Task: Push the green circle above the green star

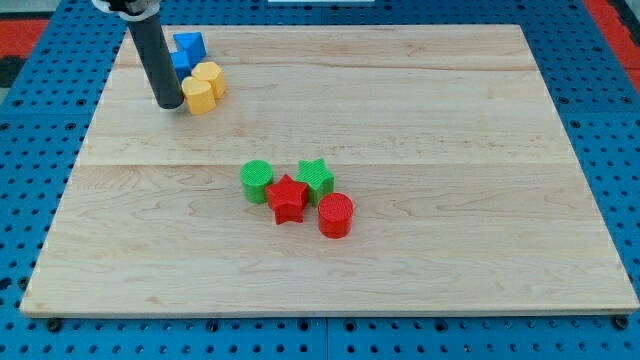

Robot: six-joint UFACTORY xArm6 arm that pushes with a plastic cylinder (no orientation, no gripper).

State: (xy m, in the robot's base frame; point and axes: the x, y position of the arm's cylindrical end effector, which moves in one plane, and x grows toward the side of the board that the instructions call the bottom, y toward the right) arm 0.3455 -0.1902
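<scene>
The green circle [257,181] sits near the board's middle, touching the left side of a red star [287,198]. The green star [315,177] sits just right of the red star's top. A red circle [335,215] lies to the lower right of the cluster. My tip [168,104] rests on the board at the upper left, far from the green blocks, right beside the left edge of a yellow block.
A yellow double-lobed block [204,87] lies just right of my tip. A blue block [186,50] lies behind it near the board's top edge. The wooden board [420,120] sits on a blue pegboard table.
</scene>
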